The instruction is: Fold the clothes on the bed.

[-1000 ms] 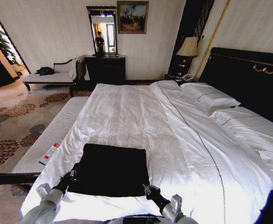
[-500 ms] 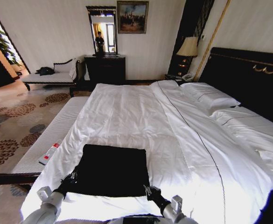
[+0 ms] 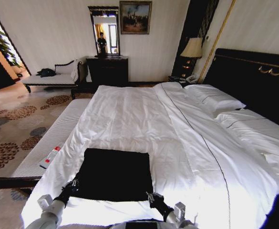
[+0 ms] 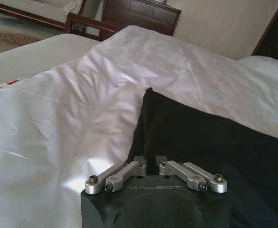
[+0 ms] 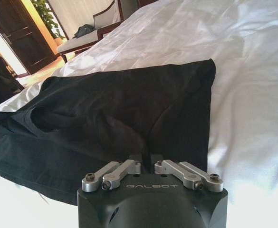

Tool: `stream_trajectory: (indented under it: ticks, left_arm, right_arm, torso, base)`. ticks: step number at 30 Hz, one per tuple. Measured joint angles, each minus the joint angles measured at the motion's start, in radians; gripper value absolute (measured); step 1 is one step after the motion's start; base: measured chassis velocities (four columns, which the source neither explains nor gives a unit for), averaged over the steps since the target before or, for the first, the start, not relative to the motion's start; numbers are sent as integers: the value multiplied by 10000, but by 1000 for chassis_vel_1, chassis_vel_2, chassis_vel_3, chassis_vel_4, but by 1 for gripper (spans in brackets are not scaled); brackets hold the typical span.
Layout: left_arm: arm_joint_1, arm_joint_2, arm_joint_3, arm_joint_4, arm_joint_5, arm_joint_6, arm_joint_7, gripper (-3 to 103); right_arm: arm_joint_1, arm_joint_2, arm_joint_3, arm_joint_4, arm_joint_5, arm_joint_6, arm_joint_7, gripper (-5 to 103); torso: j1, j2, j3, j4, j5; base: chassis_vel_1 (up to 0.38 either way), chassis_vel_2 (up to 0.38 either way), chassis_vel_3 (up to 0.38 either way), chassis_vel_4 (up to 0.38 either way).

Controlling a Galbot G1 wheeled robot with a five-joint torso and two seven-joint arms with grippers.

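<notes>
The black T-shirt [image 3: 114,173] lies folded into a rough rectangle on the white duvet near the foot edge of the bed [image 3: 144,119], toward the bed's left side, well apart from the pillows [image 3: 215,101] at the headboard. The left claw [image 3: 70,186] sits at the shirt's near left corner, and in the left wrist view [image 4: 150,160] its fingers are just starting to open, releasing the edge of the black fabric. The right claw [image 3: 153,196] sits at the shirt's near right corner; in the right wrist view [image 5: 145,156] its fingers are likewise starting to open at the shirt's hem, where the cloth bunches slightly. A white bench [image 3: 53,138] runs just beside the bed's left edge, with a small red-and-white item [image 3: 49,157] lying on it.
</notes>
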Motion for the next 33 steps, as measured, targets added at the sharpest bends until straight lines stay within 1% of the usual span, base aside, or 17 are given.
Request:
stream_trajectory:
  ticks: [1,2,5,7,8,9,14,15,16,18,20,22,24,26,28,32,33]
  left_arm:
    - [43,1,-3,-15,101,-12,-6,15]
    - [43,1,-3,-15,101,-12,-6,15]
    - [291,1,-28,-78,507,-155,42,30]
    - [480,7,-106,-107,656,-269,102,36]
    - [480,7,-106,-107,656,-269,102,36]
    - [567,15,-162,-127,695,-335,120,41]
    - [789,25,-594,-389,533,-418,135,63]
    - [793,26,-677,-451,461,-415,128,63]
    - [793,26,-677,-451,461,-415,128,63]
    - [753,10,-871,-603,318,-377,110,74]
    - [601,-43,-960,-669,237,-287,91,85]
    - [453,-80,-962,-670,189,-223,82,85]
    - [-53,-132,-923,-566,-6,13,6,94]
    - [-717,-127,-839,-339,-316,333,-119,100]
    - [-1051,-98,-798,-233,-486,485,-165,100]
    - [-2904,250,-372,478,-1443,1226,-327,100]
    - [-2904,250,-372,478,-1443,1226,-327,100]
  right_arm:
    - [-10,-13,16,0,-4,0,-5,12]
    - [-10,-13,16,0,-4,0,-5,12]
    - [-163,-64,70,102,0,0,-97,27]
    - [-337,-115,104,235,0,5,-238,38]
    - [-337,-115,104,235,0,5,-238,38]
    - [-419,-136,125,305,-10,13,-285,38]
    - [-512,-194,372,623,149,31,-304,60]
    - [-484,-203,439,686,233,31,-289,65]
    - [-484,-203,439,686,233,31,-289,65]
    - [-326,-228,639,850,587,-9,-209,71]
    - [-84,-269,837,963,1110,-112,-109,82]
    - [73,-299,932,994,1411,-191,-75,87]
    - [535,-362,1128,1012,2140,-439,-30,97]
    - [1063,-384,1214,914,2641,-593,24,99]
    - [1332,-385,1231,835,2874,-655,67,100]
    - [2601,-377,1276,256,4010,-999,303,100]
    - [2601,-377,1276,256,4010,-999,303,100]
  torso:
    - [0,0,0,0,0]
    - [0,0,0,0,0]
    - [0,0,0,0,0]
    - [0,0,0,0,0]
    - [0,0,0,0,0]
    - [-1,0,0,0,0]
    - [-1,0,0,0,0]
    - [-1,0,0,0,0]
    - [-1,0,0,0,0]
    - [-1,0,0,-1,0]
    - [-1,0,0,0,1]
    - [-1,0,0,1,0]
    - [0,0,0,0,1]
    - [-1,0,1,2,-1]
    - [0,0,1,3,-1]
    - [2,-1,2,-2,-1]
    - [2,-1,2,-2,-1]
  base:
    - [0,0,0,0]
    - [0,0,0,0]
    - [0,0,0,0]
    - [0,0,0,0]
    - [0,0,0,0]
    - [0,0,0,0]
    - [0,0,0,0]
    - [0,0,0,0]
    - [0,0,0,0]
    - [0,0,0,0]
    - [0,0,0,0]
    - [0,0,0,0]
    - [0,0,0,0]
    - [0,0,0,0]
    - [0,0,0,0]
    - [0,0,0,0]
    - [0,0,0,0]
